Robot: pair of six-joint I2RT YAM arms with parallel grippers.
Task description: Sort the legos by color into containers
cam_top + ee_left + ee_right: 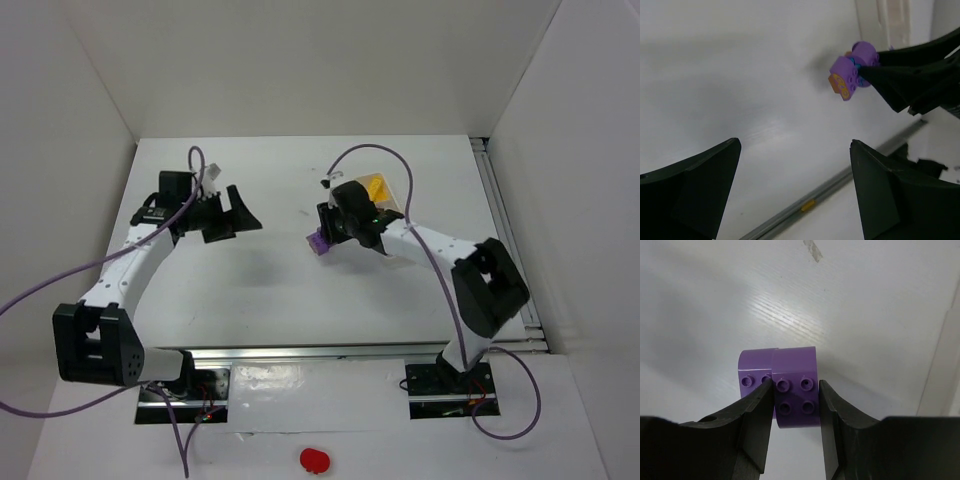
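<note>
Right end effector (796, 390): clenched on a purple brick (795, 365), one finger on each side face, studs toward the wrist camera.
Second purple brick (754, 372): touches the held brick on its left in the right wrist view and is half hidden behind my finger.
Orange-brown brick (839, 84): pressed against the purple pair at upper right of the left wrist view. I cannot tell if it is clipped on.
Left end effector (795, 195): released, jaws spread wide with nothing between them. It sits left of centre in the overhead view, well apart from the bricks.
White tray (360, 181): right of centre overhead, just behind my right wrist and mostly hidden. Yellow (378, 188) shows inside it.
Step in hand: I judge it is bringing the open left jaws to the bricks held in the right, to grip them too.
Doing it well: squeeze firmly, travel slowly and level, and close the left jaws on the bricks before letting go with the right.
Risk: the orange-brown brick may ride along into the purple compartment, so it probably needs separating first.
</note>
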